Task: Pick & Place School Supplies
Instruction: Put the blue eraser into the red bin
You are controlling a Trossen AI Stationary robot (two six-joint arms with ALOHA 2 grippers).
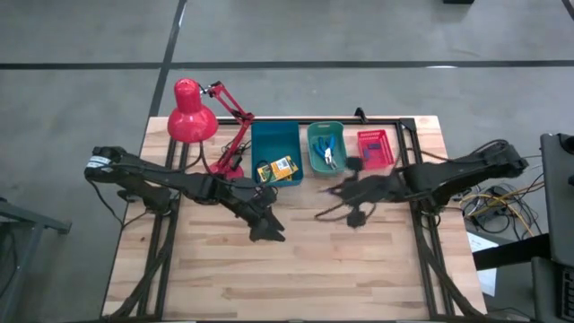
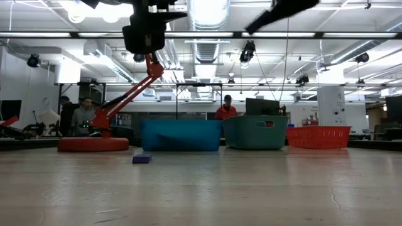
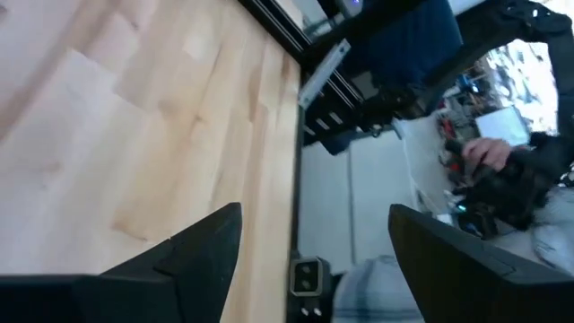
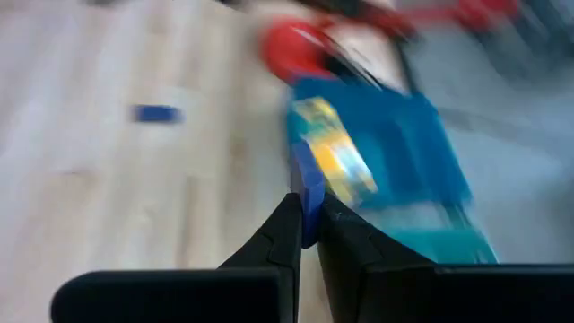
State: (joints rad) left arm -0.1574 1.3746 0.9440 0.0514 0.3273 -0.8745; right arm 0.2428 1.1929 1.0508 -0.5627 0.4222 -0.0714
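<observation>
Right claw (image 4: 305,235) pinches a blurred purple block (image 4: 308,187); left claw (image 3: 305,235) gapes.

Along the table's (image 1: 296,269) far edge stand the desk lamp (image 1: 193,115) at left, then three bins in a row: the left bin (image 1: 275,139) holding crayon boxes (image 1: 276,170), the middle bin (image 1: 326,135) holding scissor-like tools (image 1: 326,152), the basket (image 1: 374,149) at right. One eraser block (image 2: 142,159) lies on the table before the left bin, near the lamp's base.
</observation>
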